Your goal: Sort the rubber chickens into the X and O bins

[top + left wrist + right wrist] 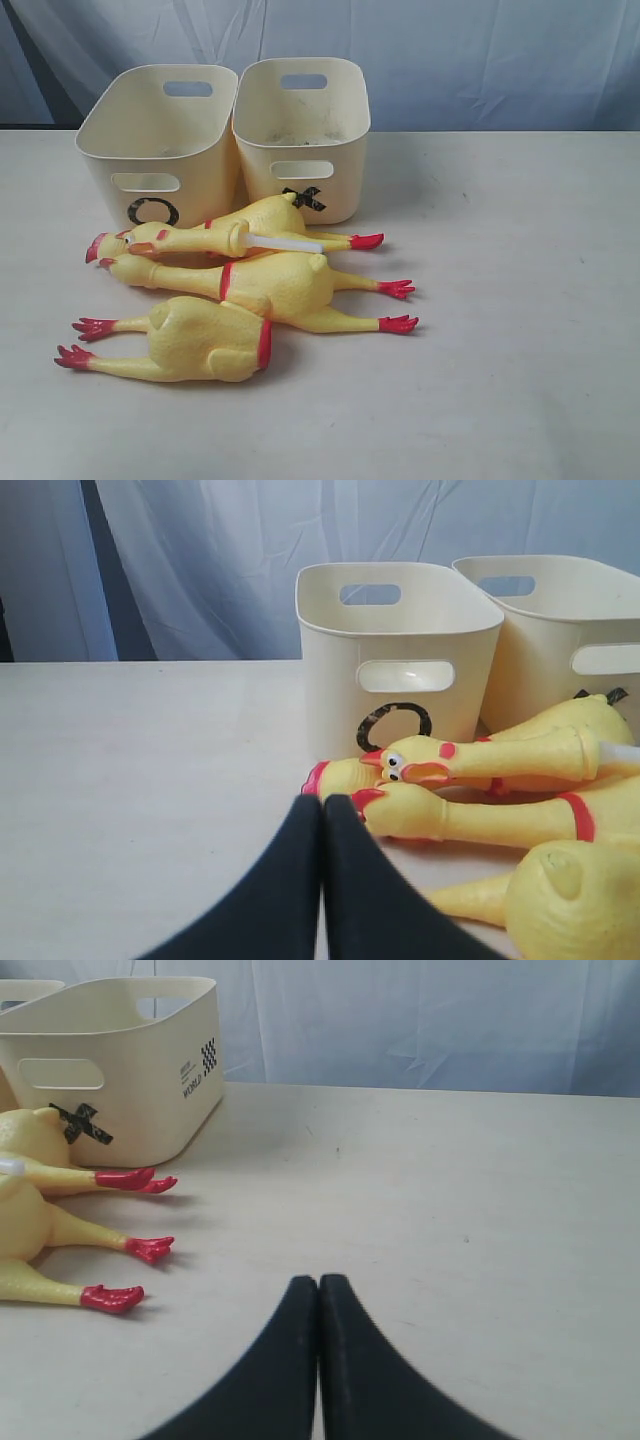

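Left gripper and right gripper are both sitting pressed shut, gripping nothing; three rubber chickens are lying side by side on the table, crowding the fronts of the O bin and X bin.

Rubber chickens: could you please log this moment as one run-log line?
stage: sorting not begun | rubber chickens: three on table, unsorted | O bin, X bin: no chicken inside | left claw: shut, empty | right claw: shut, empty
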You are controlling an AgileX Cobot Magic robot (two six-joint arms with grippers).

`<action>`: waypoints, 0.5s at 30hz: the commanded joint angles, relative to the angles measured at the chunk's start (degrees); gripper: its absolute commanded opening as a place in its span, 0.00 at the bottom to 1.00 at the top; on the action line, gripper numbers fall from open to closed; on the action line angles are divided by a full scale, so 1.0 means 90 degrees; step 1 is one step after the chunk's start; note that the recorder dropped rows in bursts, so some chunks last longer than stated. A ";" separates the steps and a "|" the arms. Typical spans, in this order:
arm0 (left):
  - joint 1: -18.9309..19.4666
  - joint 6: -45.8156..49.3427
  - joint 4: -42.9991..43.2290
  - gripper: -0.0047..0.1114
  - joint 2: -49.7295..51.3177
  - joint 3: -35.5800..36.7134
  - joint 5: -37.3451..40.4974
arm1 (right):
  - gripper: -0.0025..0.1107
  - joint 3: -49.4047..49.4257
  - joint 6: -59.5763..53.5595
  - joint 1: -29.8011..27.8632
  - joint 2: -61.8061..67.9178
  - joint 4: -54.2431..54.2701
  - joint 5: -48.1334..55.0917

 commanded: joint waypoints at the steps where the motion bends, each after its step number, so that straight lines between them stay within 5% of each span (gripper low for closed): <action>1: 0.0003 0.0024 -0.0200 0.04 -0.0029 0.0019 -0.0684 | 0.02 -0.0041 -0.0003 -0.0030 -0.0033 0.0012 -0.0073; 10: 0.0003 0.0024 -0.0115 0.04 -0.0029 0.0019 -0.1619 | 0.02 -0.0041 -0.0003 -0.0030 -0.0033 0.0012 -0.0073; 15: 0.0003 0.0049 0.0976 0.04 -0.0029 0.0019 -0.1666 | 0.02 -0.0041 -0.0003 -0.0030 -0.0033 0.0012 -0.0062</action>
